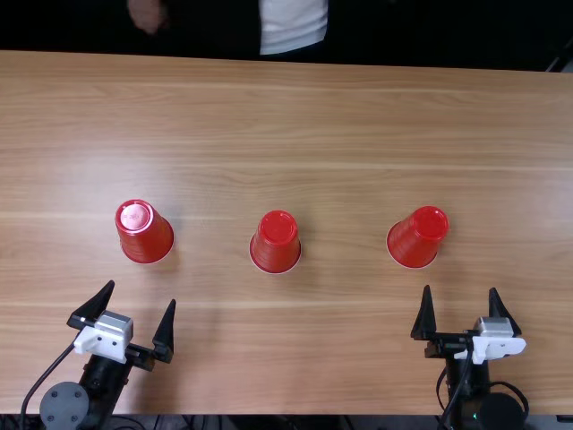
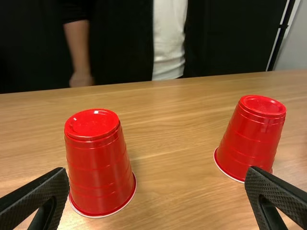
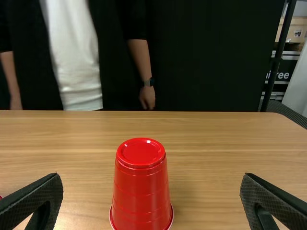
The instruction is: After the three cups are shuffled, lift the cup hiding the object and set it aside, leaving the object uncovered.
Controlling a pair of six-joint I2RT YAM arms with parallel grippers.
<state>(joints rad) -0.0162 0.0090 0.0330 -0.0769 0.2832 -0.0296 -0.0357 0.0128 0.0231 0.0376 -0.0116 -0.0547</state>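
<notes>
Three red cups stand upside down in a row across the wooden table: the left cup point(image 1: 143, 233), the middle cup point(image 1: 276, 241) and the right cup point(image 1: 418, 236). My left gripper point(image 1: 125, 317) sits open near the table's front edge, just in front of the left cup point(image 2: 98, 161), with the middle cup point(image 2: 252, 137) farther off to its right. My right gripper point(image 1: 458, 309) is open too, in front of the right cup point(image 3: 141, 184). Nothing is held by either. No hidden object is visible.
A person stands behind the far edge of the table point(image 1: 286, 116), arms hanging, hands off the cups. Wide bare wood lies between the cups and the far edge, and between the cups themselves.
</notes>
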